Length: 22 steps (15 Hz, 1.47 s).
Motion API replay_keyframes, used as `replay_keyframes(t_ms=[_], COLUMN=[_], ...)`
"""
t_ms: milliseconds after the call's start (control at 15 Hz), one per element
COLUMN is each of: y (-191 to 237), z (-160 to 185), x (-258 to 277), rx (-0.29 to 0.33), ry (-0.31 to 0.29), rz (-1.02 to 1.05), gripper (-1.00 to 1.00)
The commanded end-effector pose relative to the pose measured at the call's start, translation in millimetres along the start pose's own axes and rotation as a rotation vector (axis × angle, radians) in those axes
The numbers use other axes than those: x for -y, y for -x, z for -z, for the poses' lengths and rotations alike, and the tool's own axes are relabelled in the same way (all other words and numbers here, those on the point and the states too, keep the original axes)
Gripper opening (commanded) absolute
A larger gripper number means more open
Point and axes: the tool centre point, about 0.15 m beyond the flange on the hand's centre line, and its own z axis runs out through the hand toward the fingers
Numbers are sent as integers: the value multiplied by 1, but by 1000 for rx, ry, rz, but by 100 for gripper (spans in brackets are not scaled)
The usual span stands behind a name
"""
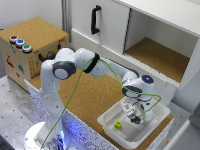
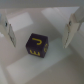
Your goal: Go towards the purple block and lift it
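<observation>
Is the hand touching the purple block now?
Apart. The wrist view shows the purple block between the open fingers, with white tray floor visible on both sides.

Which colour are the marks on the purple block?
Yellow marks on the dark purple block, clearest in the wrist view.

I am holding the arm (image 1: 75, 67) stretched out, wrist pointing downward; gripper (image 2: 40, 30) is hanging with fingers (image 2: 73, 27) spread wide apart.

purple block (image 2: 36, 46) | small dark purple cube, yellow marks on its faces, a J-like mark on top | sits flat on a white floor, one corner turned toward the camera | centre of wrist frame; just beneath the gripper in exterior view
</observation>
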Motion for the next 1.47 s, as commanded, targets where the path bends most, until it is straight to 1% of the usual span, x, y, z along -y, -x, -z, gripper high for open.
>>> replay_keyframes(t_ms=[0,133,267,467,733,1000,1067,1200,1333,1400], y=[-1,-8,-12,-10,-13,-16,-17,-22,-25,-26], z=[-21,-19,-19,-24,-27,-44,-45,-38,-37,-39], x=[10,9,13,18,17,11,11,16,18,17], rx=[-29,-56,-66,-56,-61,-25,-30,-70,-81,-71], ry=[-1,-5,0,7,15,33,28,27,37,40], rz=[-112,-162,-168,-176,-187,-194,-196,-167,-144,-149], gripper=[100,100,100,100,100,100,-100,-100,-100,-100])
